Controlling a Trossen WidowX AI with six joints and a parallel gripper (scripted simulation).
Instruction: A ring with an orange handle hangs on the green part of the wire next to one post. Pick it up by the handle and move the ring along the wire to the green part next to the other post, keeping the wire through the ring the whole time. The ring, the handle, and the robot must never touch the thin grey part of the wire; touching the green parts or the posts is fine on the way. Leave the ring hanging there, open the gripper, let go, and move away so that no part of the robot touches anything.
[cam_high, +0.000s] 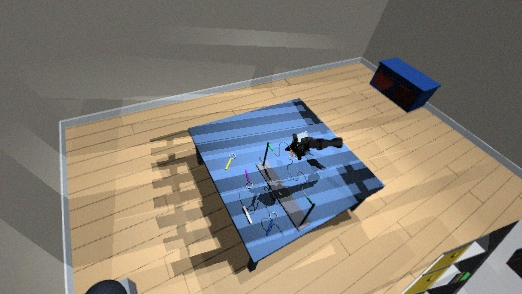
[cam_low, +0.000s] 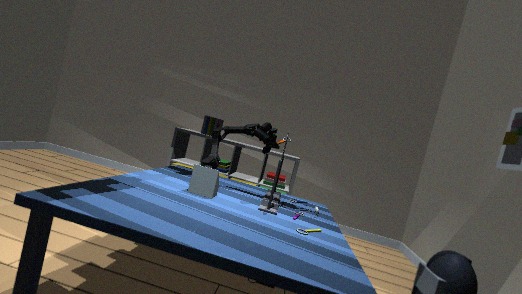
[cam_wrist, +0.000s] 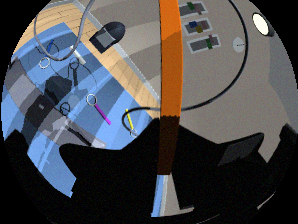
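Observation:
My gripper (cam_high: 291, 149) (cam_low: 277, 144) (cam_wrist: 160, 122) is shut on the orange handle (cam_high: 291, 153) (cam_low: 282, 141) (cam_wrist: 171, 65). The handle runs up out of the top of the wrist view. Its ring (cam_high: 292, 158) (cam_low: 287, 138) is small in the top and exterior views and out of the wrist view; whether it touches the wire is too small to tell. The thin wire (cam_wrist: 247, 42) curves behind the handle in the wrist view. One post (cam_high: 266, 154) has a green part (cam_high: 270, 147) near its top. The other post (cam_high: 307, 215) has a green part (cam_high: 308, 199).
The posts stand on a grey base (cam_high: 285, 196). Beyond it lie a yellow-handled ring tool (cam_high: 229, 163) (cam_low: 313, 230) (cam_wrist: 129, 120), a magenta one (cam_high: 247, 176) (cam_low: 297, 216) (cam_wrist: 102, 114), a white one (cam_high: 247, 215) and a blue one (cam_high: 269, 227). A pale block (cam_low: 204, 181) stands near the arm.

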